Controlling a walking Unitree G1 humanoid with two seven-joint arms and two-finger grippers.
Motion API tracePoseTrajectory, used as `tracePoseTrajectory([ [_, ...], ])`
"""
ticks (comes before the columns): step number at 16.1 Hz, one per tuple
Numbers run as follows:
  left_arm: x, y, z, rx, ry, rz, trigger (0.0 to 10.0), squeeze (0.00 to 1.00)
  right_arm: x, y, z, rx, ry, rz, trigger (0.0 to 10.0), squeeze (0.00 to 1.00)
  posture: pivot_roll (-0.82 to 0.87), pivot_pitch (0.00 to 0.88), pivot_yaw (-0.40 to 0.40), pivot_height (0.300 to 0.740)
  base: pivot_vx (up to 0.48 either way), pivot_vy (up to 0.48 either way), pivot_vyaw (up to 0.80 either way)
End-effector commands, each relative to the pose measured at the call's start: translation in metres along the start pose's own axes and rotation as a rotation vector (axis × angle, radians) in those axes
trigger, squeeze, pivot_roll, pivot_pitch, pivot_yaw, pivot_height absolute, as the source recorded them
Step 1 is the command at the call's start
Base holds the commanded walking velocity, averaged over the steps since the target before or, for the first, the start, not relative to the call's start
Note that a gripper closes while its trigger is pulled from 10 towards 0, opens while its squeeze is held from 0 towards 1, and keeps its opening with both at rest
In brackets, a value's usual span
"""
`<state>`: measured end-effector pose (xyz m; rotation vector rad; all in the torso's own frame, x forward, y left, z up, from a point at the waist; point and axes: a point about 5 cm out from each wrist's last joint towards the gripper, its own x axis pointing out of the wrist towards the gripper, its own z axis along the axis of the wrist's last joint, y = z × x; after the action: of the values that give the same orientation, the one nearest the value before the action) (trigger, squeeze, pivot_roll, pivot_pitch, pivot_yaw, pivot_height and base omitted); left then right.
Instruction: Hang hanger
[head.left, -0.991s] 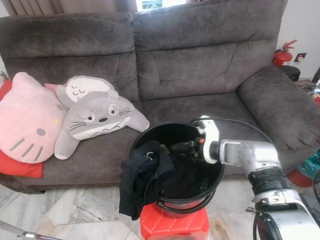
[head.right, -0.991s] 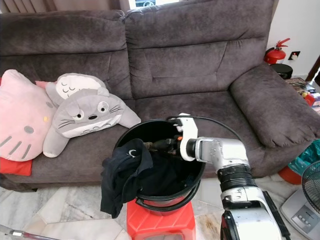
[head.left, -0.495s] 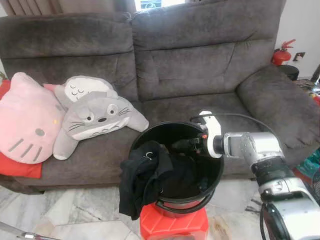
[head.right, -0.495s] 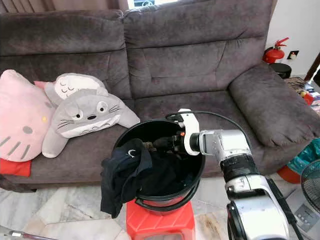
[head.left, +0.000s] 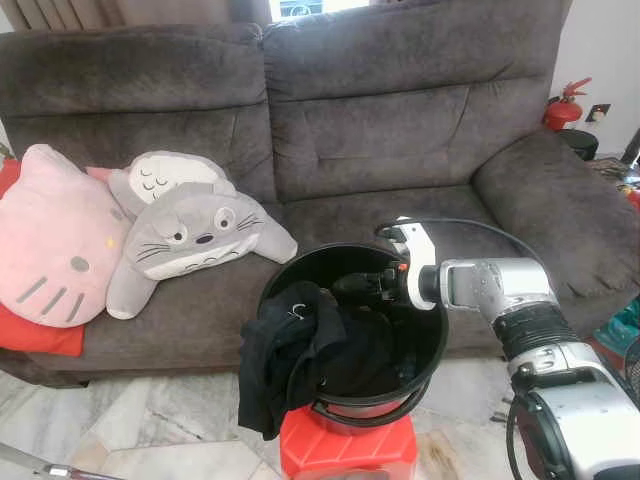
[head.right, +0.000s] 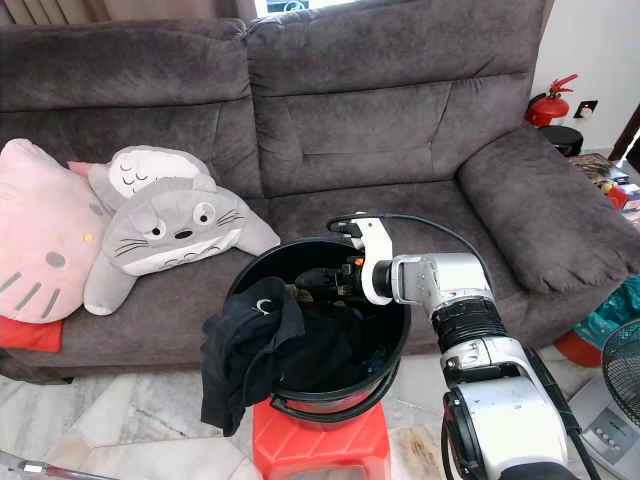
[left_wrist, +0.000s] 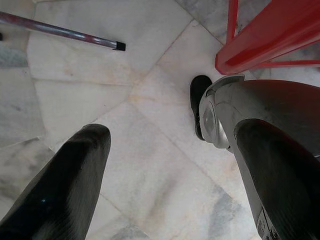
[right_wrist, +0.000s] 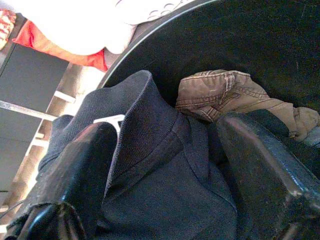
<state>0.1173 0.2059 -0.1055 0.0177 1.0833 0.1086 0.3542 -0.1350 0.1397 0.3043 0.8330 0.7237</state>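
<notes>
i see a black bucket (head.left: 425, 345) sitting on a red stool (head.left: 345, 455) in front of a big grey couch (head.left: 400, 130). a dark shirt (head.left: 285, 355) hangs over the bucket's near rim and spills down the outside. there is a small white hanger hook (head.left: 296, 311) poking out at the shirt's collar, so the hanger is in the shirt at the bucket's edge.

my right gripper (head.left: 355, 288) reaches into the top of the bucket from the right side. in the right wrist view its fingers (right_wrist: 80, 175) are spread wide, one on each side of the shirt's collar, and they hold nothing. a brown piece of clothing (right_wrist: 225, 97) lies deeper in the bucket, just past the collar.

my left gripper (left_wrist: 165, 190) hangs down low over the marble floor (left_wrist: 90, 85), next to the stool's red leg. its fingers are wide apart and empty. a thin metal pole (left_wrist: 60, 32) lies on the floor.

on the couch sit a pink cat pillow (head.left: 55, 235) and a grey plush toy (head.left: 190, 235), touching each other. a red fire extinguisher (head.left: 567, 105) stands by the wall.
</notes>
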Motion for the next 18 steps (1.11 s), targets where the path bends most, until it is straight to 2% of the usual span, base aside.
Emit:
tracePoseTrajectory([
  [1,-0.001,-0.003,-0.006,0.009,0.023,-0.014,10.0,0.0,0.008,0.01,0.009,-0.001,-0.027,0.039,10.0,0.0,-0.16,0.002,0.054,0.74,0.0,0.0,0.0],
  [2,-0.001,-0.003,-0.006,0.006,0.022,-0.012,10.0,0.0,0.018,0.019,0.011,0.015,-0.036,0.081,10.0,0.0,-0.16,0.001,0.053,0.74,0.0,0.0,0.0],
  [7,-0.001,-0.005,-0.007,-0.007,0.023,-0.007,10.0,0.0,0.031,0.03,0.01,0.029,-0.037,0.153,10.0,0.0,-0.14,0.009,0.038,0.74,0.0,0.0,0.0],
  [12,-0.001,-0.005,-0.007,-0.013,0.025,-0.005,10.0,0.0,0.037,0.023,-0.005,0.046,0.028,0.118,10.0,0.0,-0.14,0.013,0.035,0.74,0.0,0.0,0.0],
  [18,-0.001,-0.005,-0.007,-0.011,0.024,-0.004,10.0,0.0,0.043,0.024,-0.011,0.066,0.041,0.126,10.0,0.0,-0.14,0.018,0.035,0.74,0.0,0.0,0.0],
])
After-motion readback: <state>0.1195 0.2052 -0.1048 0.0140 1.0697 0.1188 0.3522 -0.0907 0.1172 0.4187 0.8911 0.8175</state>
